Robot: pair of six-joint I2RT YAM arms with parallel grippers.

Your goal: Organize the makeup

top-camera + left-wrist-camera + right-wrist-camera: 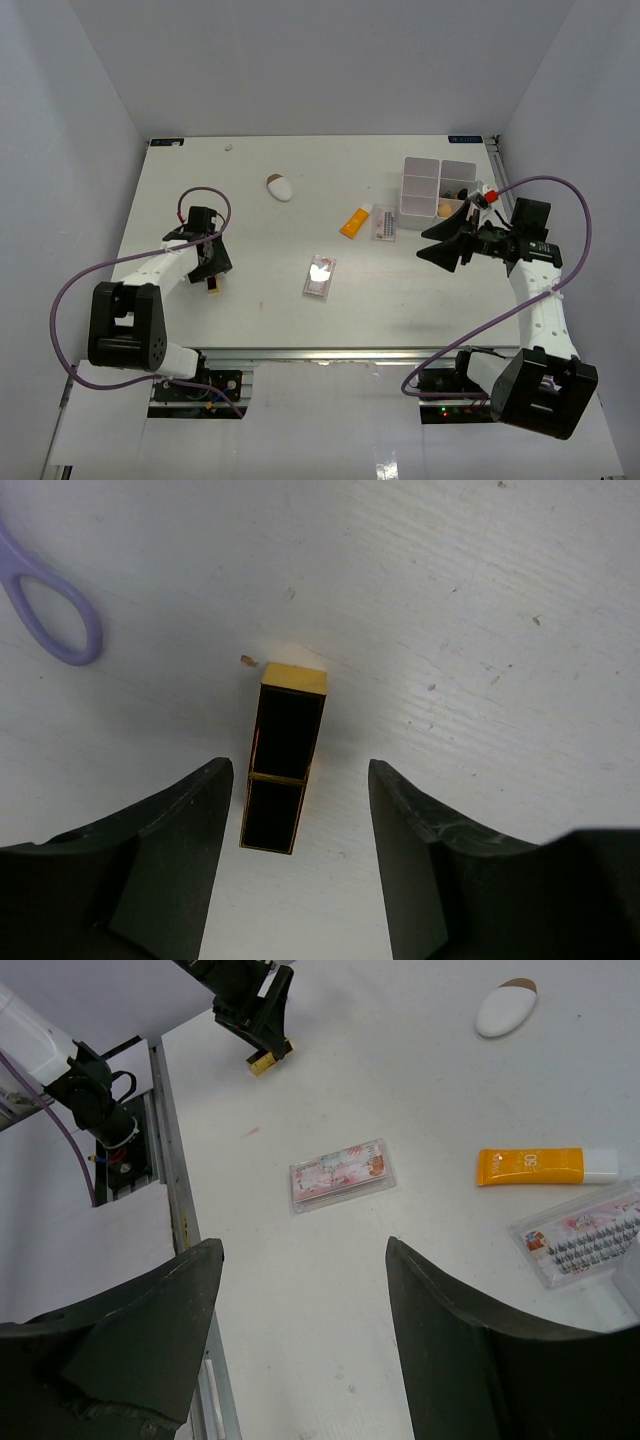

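My left gripper (211, 272) is open and low over the table. A black, gold-edged rectangular tube (281, 760) lies flat just ahead of its jaws, nearer the left one; it also shows in the top view (213, 288). My right gripper (441, 246) is open and empty in front of the white box (421, 186). A tan sponge (444, 208) lies in the box's near right compartment. A pink palette (320, 275), an orange tube (353, 222), a lash palette (385, 224) and a white-and-brown oval (281, 187) lie on the table. I cannot make out the tan bottle.
A purple scissors handle (52, 602) lies on the table by the left gripper. The right wrist view shows the pink palette (343, 1174), the orange tube (540, 1167), the table's metal edge rail (185, 1230) and the left gripper (255, 1015).
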